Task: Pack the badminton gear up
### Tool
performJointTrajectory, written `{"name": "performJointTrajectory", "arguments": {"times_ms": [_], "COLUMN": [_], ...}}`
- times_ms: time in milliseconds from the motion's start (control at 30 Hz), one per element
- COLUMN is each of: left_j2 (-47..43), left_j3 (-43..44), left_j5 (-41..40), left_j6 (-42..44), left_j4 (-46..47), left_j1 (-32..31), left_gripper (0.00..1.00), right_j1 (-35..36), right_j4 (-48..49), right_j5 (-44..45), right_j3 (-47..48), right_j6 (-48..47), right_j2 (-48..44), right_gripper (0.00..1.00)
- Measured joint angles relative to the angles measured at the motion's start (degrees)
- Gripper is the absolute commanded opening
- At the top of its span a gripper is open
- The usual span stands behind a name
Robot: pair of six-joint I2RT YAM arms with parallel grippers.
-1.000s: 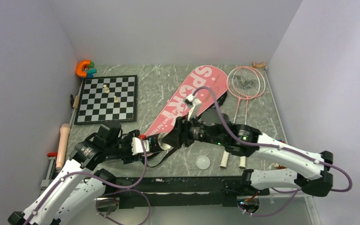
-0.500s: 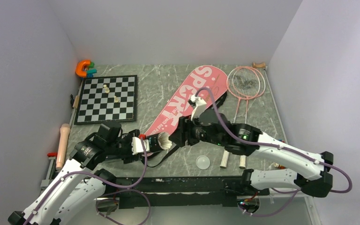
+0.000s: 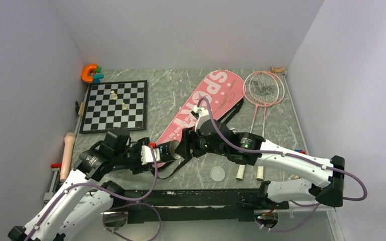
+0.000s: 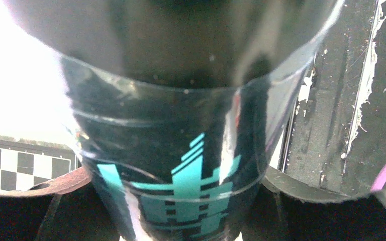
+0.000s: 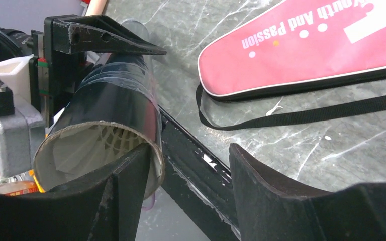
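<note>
Seen from above, the left claw [image 3: 155,152] is clamped around a long black tube [image 3: 165,150]. It holds the tube roughly level at about 7 o'clock from the middle of the surface [image 3: 167,93], with the open mouth pointing toward 3 o'clock. The right claw [image 5: 188,160] faces that mouth with its jaws apart and nothing between them — in the wrist view, one finger just overlaps the tube's rim. A white shuttlecock [image 5: 103,145] sits inside the mouth, its feathers showing. The pink bag [image 3: 203,103] lettered "SPORT" lies flat on a slant, from 12 o'clock down toward the tube, and its black strap [image 5: 311,114] trails beside it. Two pink rackets [image 3: 264,88] lie side by side at 2 o'clock, handles toward 5 o'clock. A chessboard [image 3: 114,106] sits at 10 o'clock — an orange U-shaped toy [image 3: 88,73] lies beyond its far corner.
</note>
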Motion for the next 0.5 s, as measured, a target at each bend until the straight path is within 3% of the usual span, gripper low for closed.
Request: {"name": "performJointTrajectory", "arguments": {"times_ms": [300,500], "left_j2": [0.04,-0.02], "left_j3": [1.22,1.22], "left_j5": [0.61,1.16], "left_j6": [-0.02,0.0], "left_j4": [-1.22,-1.2], "left_j1": [0.09,0.13], "left_gripper": [0.0,0.0], "right_j1": [0.02,-0.31], "right_j4": [6.78,5.77], "right_j5": [-1.92,-1.16], "right_j3": [-1.16,-1.16], "right_j6": [0.28,0.85], "right_j2": [4.17,2.84], "right_gripper": [0.65,0.79]}}
